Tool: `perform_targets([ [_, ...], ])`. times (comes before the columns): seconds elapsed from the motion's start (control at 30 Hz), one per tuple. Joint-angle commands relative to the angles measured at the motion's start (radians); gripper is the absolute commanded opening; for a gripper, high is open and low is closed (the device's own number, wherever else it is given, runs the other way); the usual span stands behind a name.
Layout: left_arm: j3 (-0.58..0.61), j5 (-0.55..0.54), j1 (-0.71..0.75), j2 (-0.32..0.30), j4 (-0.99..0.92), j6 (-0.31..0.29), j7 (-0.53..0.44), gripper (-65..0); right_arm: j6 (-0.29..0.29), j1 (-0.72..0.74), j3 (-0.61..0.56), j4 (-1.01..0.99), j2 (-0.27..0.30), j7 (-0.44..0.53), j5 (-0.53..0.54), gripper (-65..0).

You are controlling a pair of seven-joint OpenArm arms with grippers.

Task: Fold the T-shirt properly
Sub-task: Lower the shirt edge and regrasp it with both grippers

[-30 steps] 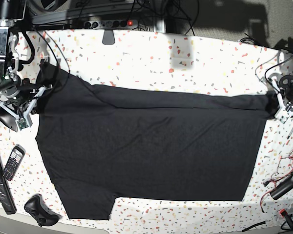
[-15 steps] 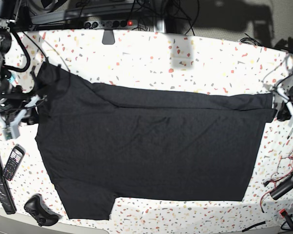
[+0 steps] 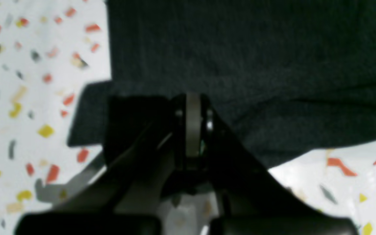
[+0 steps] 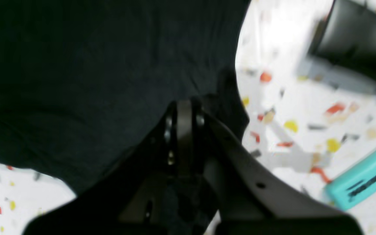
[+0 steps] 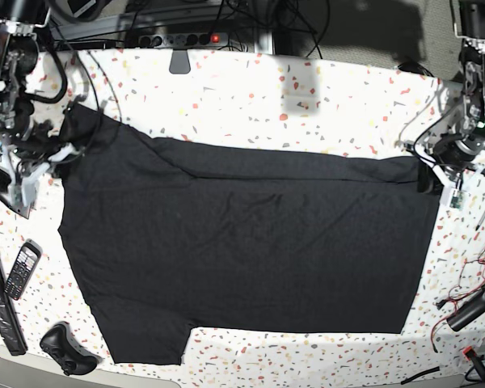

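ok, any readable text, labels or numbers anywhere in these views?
None legible.
Teal object: dark printed marking, too blurred to read.
Phone: keypad markings too small to read.
T-shirt: plain black side showing, no print or text visible.

Matt black cloth T-shirt on smooth speckled table.

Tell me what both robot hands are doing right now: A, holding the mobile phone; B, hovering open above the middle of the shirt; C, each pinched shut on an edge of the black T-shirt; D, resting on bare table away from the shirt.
C: the left hand and the right hand are each closed on cloth at opposite edges of the black T-shirt.
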Motion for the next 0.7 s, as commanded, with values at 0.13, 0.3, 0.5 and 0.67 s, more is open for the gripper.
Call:
perform_targets([
  [0.13,-0.008,-0.008,-0.018,-0.008,-0.058,0.006,-0.041,-65.0,0.005,0.014,-0.06,-0.024,0.019,0.036,-0.04,-65.0],
  [0.3,-0.008,-0.011,-0.009,-0.009,-0.112,0.006,-0.037,-65.0,0.005,-0.001,-0.115,-0.037,-0.006,0.071,-0.153,-65.0],
  [0.5,-0.008,-0.011,0.05,-0.009,-0.111,-0.007,-0.038,-65.0,0.005,-0.102,-0.115,-0.037,-0.038,0.155,-0.252,-65.0],
  [0.67,-0.008,-0.01,0.099,-0.011,-0.108,-0.055,-0.021,-65.0,0.005,-0.171,-0.085,-0.034,-0.039,0.185,-0.256,-65.0],
])
